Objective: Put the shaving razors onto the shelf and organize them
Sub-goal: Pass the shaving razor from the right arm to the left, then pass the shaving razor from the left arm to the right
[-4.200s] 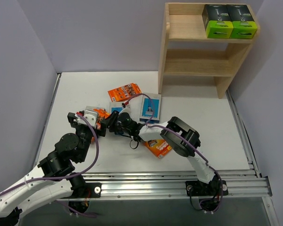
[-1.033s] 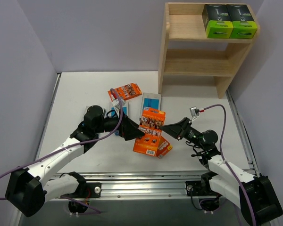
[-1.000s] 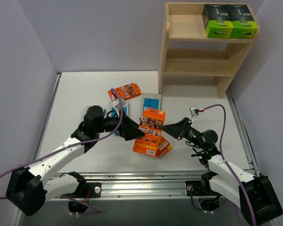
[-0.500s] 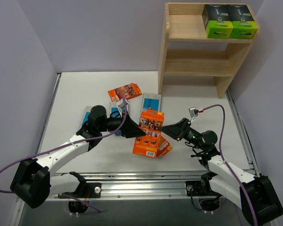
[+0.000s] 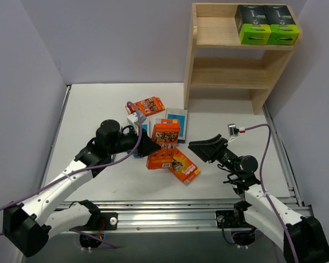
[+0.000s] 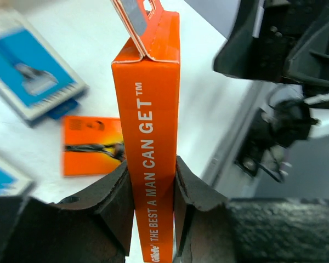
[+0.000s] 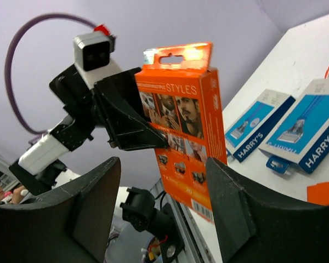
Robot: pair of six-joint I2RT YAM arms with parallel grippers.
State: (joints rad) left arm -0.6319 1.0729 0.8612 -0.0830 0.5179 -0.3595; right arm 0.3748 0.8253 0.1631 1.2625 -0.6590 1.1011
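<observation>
One flat orange razor pack [image 5: 165,134] hangs upright above the table's middle, my left gripper [image 5: 153,147] shut on its side edge. The left wrist view shows both fingers [image 6: 118,189] pressed against the pack's broad faces. My right gripper [image 5: 200,150] stands open just right of the pack, apart from it. In its wrist view the pack [image 7: 183,120] floats beyond the spread jaws [image 7: 162,161]. Two more orange packs [image 5: 183,167] [image 5: 145,106] and light-blue cards [image 5: 175,116] lie on the table. The wooden shelf [image 5: 219,33] carries two black boxes with lime-green ends [image 5: 266,24] on its top tier.
The shelf's lower tier [image 5: 225,76] holds nothing. Purple walls close in on the left and right of the white table [image 5: 88,109]. A metal rail [image 5: 170,211] runs along the near edge. Another blue card [image 5: 136,129] lies partly under the left arm.
The orange pack has passed from right to left: the left gripper shut on it, the right let go and drew back right. The pack has shifted left and away.
</observation>
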